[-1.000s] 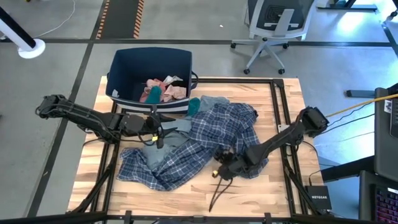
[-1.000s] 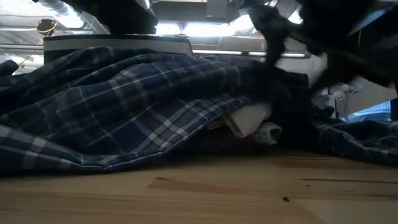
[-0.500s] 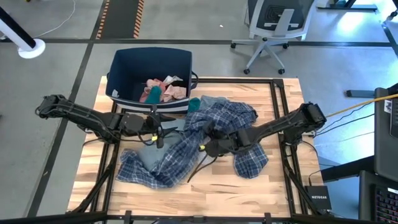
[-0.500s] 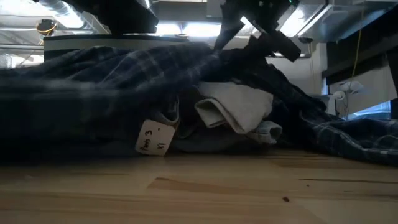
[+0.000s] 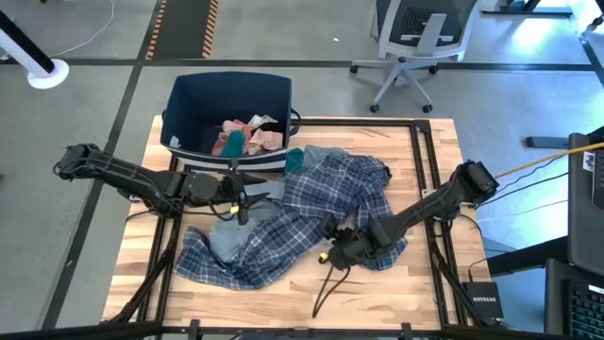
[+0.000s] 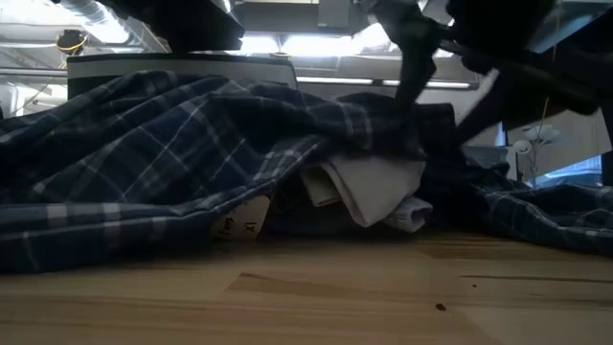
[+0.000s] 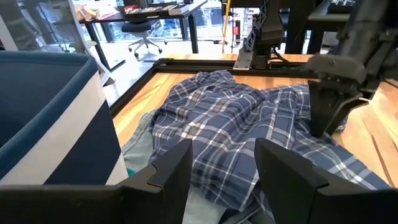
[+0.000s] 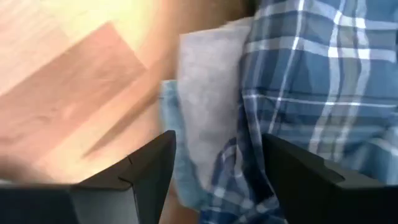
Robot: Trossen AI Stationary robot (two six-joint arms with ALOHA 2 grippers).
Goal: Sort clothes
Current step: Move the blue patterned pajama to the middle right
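The large blue-white plaid shirt (image 5: 311, 203) lies spread over the middle of the table, on top of a light grey-blue garment (image 5: 226, 236) and a white shirt (image 6: 374, 187). The white shirt pokes out under the plaid shirt's near edge. A teal piece (image 5: 294, 159) lies by the bin (image 5: 189, 104), which holds pink pieces (image 5: 247, 137). My right gripper (image 5: 330, 255) is at the plaid shirt's near right edge with its fingers apart. My left gripper (image 5: 238, 210) hangs open above the shirt's left side, clear of it. My right gripper meets the plaid shirt at its near edge (image 8: 267, 155), slanting down from the table's right. Its fingers stand apart, with plaid cloth and the white shirt (image 8: 208, 93) showing between them. Whether a finger is hooked under the cloth, I cannot tell.
The dark blue bin stands at the table's far left and fills one side of the left wrist view (image 7: 50, 124). A white tag (image 6: 239, 218) hangs under the shirt's near edge. Bare wood (image 5: 415, 293) shows along the near edge. An office chair (image 5: 415, 47) stands beyond the table.
My right gripper swung toward the table's far left, then came back toward the near right. The plaid shirt's near right part rose and bunched with it, baring the white shirt and the tag. It has now sunk and spread out again. The left arm kept still.
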